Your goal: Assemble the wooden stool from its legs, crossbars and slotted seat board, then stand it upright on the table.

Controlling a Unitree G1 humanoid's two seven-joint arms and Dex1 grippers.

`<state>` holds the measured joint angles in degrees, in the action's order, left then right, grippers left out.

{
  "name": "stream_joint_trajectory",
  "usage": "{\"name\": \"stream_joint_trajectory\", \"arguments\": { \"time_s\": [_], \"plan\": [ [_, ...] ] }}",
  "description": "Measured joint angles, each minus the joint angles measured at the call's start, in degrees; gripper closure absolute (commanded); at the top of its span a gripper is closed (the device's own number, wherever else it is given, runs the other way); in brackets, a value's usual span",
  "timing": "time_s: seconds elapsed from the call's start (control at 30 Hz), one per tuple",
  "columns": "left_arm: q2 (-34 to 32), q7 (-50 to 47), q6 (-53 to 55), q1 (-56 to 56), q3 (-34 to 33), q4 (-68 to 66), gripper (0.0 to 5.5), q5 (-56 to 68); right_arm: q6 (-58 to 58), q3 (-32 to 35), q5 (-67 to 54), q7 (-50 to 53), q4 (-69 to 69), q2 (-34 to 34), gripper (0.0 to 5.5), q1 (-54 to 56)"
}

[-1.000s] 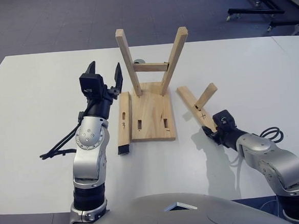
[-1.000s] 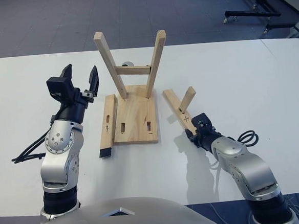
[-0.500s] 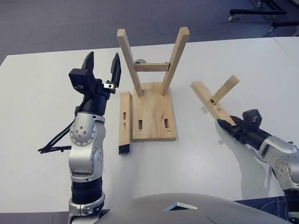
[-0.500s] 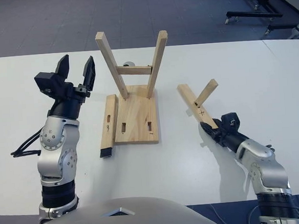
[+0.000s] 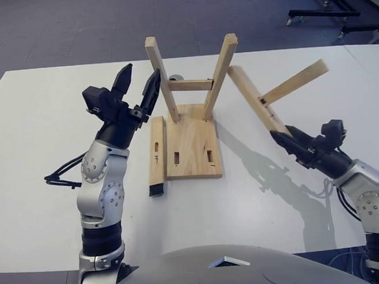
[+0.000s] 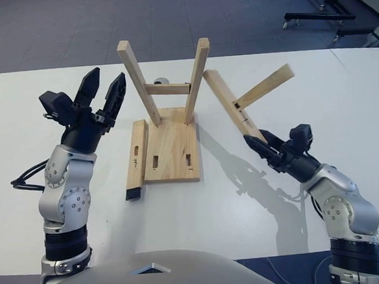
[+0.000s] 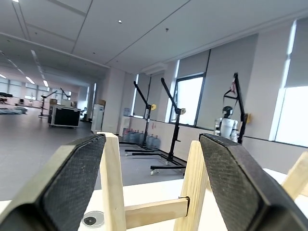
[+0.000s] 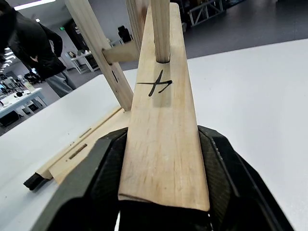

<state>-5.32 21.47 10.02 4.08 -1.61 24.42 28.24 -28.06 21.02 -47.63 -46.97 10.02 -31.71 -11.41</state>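
The slotted seat board lies flat mid-table with two legs joined by a crossbar standing up from its far end. A loose leg lies along the board's left edge. My right gripper is shut on the lower end of another leg that carries a crossbar; this piece is lifted off the table, tilted, its top close to the right standing leg. My left gripper is open in the air just left of the standing legs.
The white table has free surface at the left, right and front. A small round grey object sits behind the standing legs. A black cable trails beside my left arm. Wheeled stands are on the floor beyond the table.
My right gripper has raised the leg with crossbar off the table and swung it up toward the standing legs. My left gripper rose and moved slightly closer to the left standing leg.
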Motion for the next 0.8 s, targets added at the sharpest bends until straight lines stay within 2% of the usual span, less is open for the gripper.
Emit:
{"name": "stream_joint_trajectory", "arguments": {
  "time_s": [0.13, 0.33, 0.5, 0.57, 0.8],
  "plan": [
    [-2.06, 2.87, 1.58, 0.05, -1.47, -0.42, 1.94, 3.94, -1.63, 4.28, -4.53, 1.64, -0.32, 0.02, 3.44, 3.77],
    [-4.55, 8.11, 8.11, 0.67, -0.95, 0.10, 1.94, 13.17, -4.06, 3.04, -11.56, 4.76, 10.08, 0.15, 3.44, 11.25],
    [-10.70, 18.41, 24.48, 2.59, -3.09, -1.05, 1.94, 37.80, -5.60, -4.15, -12.63, 7.19, 17.26, 2.73, 3.44, 13.81],
    [-13.66, 20.46, 29.69, 4.73, -4.07, -2.73, 1.94, 43.99, -6.08, -8.18, -13.38, 6.27, 19.14, 3.51, 3.44, 15.24],
    [-14.85, 20.35, 34.18, 8.17, -4.35, -7.13, 1.94, 47.96, -6.63, -13.60, -14.32, 3.81, 21.74, 4.82, 3.44, 15.10]
  ]
}}
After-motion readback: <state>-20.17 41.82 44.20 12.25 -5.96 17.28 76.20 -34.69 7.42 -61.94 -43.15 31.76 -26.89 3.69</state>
